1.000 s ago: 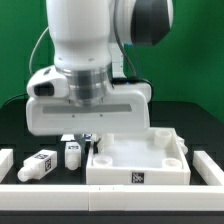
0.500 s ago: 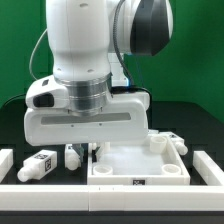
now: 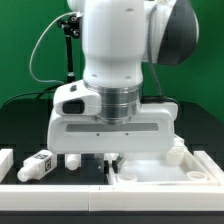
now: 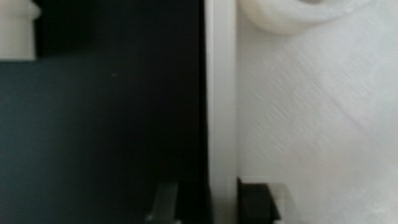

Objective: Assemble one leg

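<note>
My gripper (image 3: pixel 108 160) hangs from the big white arm at the middle of the exterior view. In the wrist view the gripper (image 4: pixel 215 205) has its two dark fingers (image 4: pixel 262 203) on either side of the left wall (image 4: pixel 219 100) of the large white tray-shaped panel (image 3: pixel 165 170), closed on it. One leg (image 3: pixel 40 165), with a square tag, lies on the black table at the exterior view's left. A second leg (image 3: pixel 72 160) lies beside it. A white piece (image 4: pixel 15 30) shows at the wrist view's edge, apart from the panel.
White rails (image 3: pixel 60 185) border the black table at the front and at both sides. A round corner boss (image 4: pixel 294 15) rises inside the panel. A black stand with cables (image 3: pixel 68 50) is behind the arm.
The arm and the panel have moved together toward the exterior view's right. The two legs at the left have stayed where they were.
</note>
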`<state>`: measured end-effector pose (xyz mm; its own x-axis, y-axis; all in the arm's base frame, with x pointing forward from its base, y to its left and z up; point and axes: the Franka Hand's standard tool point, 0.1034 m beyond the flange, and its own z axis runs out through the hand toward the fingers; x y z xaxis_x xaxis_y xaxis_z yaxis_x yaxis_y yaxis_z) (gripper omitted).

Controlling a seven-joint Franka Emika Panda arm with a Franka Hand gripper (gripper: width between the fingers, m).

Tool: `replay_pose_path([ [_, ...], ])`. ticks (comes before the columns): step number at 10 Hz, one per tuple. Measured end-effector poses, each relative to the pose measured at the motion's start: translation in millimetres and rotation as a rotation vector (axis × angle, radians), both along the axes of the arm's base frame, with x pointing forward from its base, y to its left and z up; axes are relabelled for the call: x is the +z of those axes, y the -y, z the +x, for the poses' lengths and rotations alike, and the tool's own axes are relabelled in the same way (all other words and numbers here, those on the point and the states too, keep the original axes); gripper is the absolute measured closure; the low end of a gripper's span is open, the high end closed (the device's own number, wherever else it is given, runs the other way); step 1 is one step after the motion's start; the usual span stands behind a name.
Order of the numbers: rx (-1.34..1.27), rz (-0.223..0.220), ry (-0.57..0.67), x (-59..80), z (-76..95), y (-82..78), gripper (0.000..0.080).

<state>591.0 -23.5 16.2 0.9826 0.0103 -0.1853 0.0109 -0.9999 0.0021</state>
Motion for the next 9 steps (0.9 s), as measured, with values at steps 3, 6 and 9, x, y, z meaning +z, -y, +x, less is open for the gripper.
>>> replay_pose_path([
  [3, -0.042, -0.007, -0.006, 0.4, -0.3, -2.0, 0.0745],
  [6, -0.043, -0.007, -0.005, 0.1, -0.1, -1.9, 0.0522],
  [9, -0.084, -0.002, -0.006, 24.0, -7.7, -14.1, 0.0219],
])
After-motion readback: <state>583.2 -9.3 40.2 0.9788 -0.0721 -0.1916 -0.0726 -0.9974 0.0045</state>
